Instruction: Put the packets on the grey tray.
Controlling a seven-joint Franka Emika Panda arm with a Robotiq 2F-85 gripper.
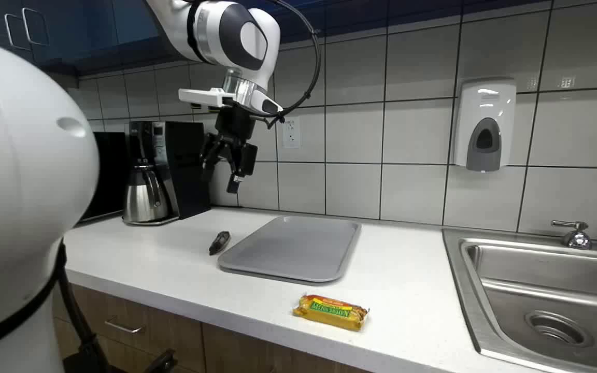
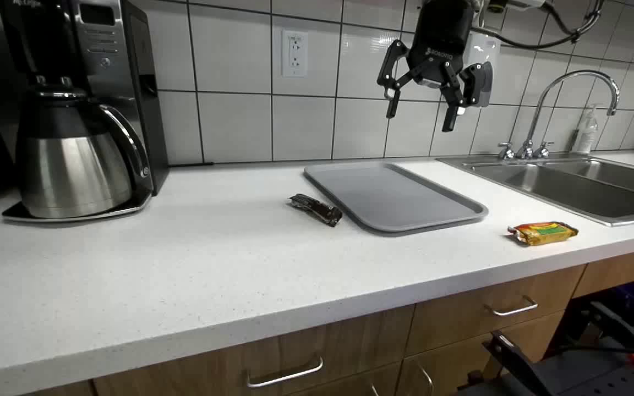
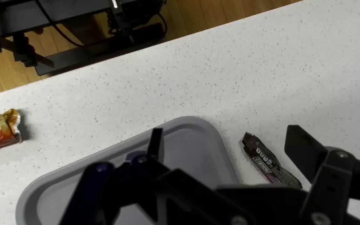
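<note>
The grey tray (image 2: 399,192) lay flat on the counter (image 2: 185,264), near the tiled wall (image 2: 229,126). The dark packet (image 3: 266,157) lay on the counter just beside the tray, on the side toward the coffee maker (image 1: 189,166), with a narrow strip of counter between packet and rim. White print was visible on its wrapper in the wrist view. The yellow packet (image 1: 330,312) lay near the front edge of the counter, beyond a front corner of the tray toward the sink (image 1: 516,300), and apart from the tray; a green label showed on top. Only one end of it showed in the wrist view.

Gripper (image 2: 420,113): fingers (image 3: 306,153) stood wide apart, with the wall visible through the gap in an exterior view. In both exterior views it hung from the arm (image 1: 246,36), tips downward, high above the counter and well apart from tray and packets. In the wrist view the dark packet appeared between the two fingers, closer to one, though well below them.

Surroundings: the coffee maker, with a steel jug (image 2: 75,170), stood at the opposite side of the tray from the sink. A curved faucet (image 2: 527,147) and a pump bottle (image 2: 586,132) stood behind the sink. A soap dispenser (image 1: 486,124) and a power outlet (image 2: 295,53) were on the wall. Drawers (image 2: 350,341) with metal handles were under the counter.
</note>
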